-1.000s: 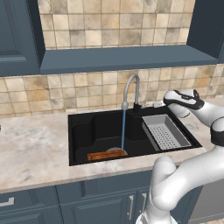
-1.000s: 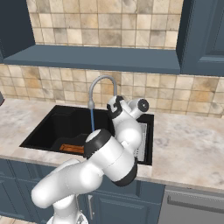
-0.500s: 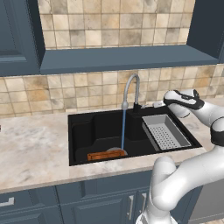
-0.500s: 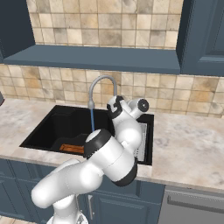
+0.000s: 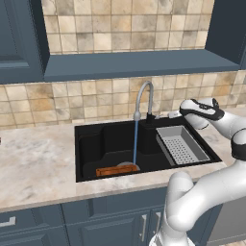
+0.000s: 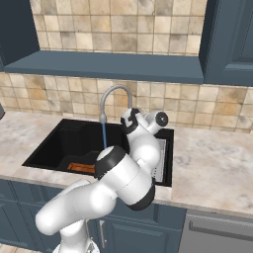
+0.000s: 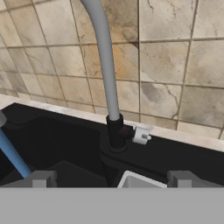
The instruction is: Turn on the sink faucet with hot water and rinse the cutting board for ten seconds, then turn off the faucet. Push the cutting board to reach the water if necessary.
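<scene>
Board (image 5: 116,170) first: the small orange-brown cutting board lies flat on the floor of the black sink (image 5: 91,149), hard against the near wall and left of centre, its long axis running left to right along that wall. The water (image 5: 135,143), a thin blue stream, drops straight onto the board's right end, so the board looks to need no push.

Farther back, the grey perforated drainer tray (image 5: 182,146) fills the right part of the basin. Beyond it stands the sink faucet (image 5: 144,101), a grey gooseneck on a dark base at the far rim, with its small pale lever (image 7: 141,135) sticking out to the right of the base.

The gripper (image 5: 183,109) hovers to the right of the faucet and points left at it. In the hand view its 2 finger tips (image 7: 40,179) stand well apart with nothing between them, and the lever sits ahead, between and above them, not touched.

Judging from this, the rinse is running, and shutting off will turn on that lever: it lies just left of the gripper, so a short reach left along the far rim should meet it.
</scene>
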